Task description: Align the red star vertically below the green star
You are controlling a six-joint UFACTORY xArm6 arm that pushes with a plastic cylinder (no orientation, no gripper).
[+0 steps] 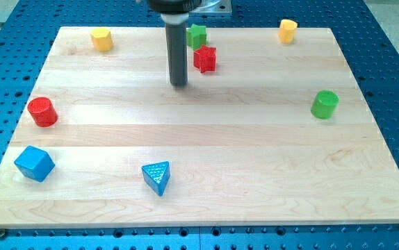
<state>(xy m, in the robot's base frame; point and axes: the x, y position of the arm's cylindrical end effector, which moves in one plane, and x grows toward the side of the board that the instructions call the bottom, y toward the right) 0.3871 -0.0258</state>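
While parked just left of red star [204,59], my tip [178,84] jawless; star squat, no long axis, heading unclear, directly below green star [197,35].

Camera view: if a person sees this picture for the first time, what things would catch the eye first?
First comes the dark rod near the view's top centre, with my tip resting on the wooden board just left of the red star. The red star sits right below the green star, slightly to its right. Next are the bright blocks at the edges: the blue cube and the blue triangle near the view's bottom left.
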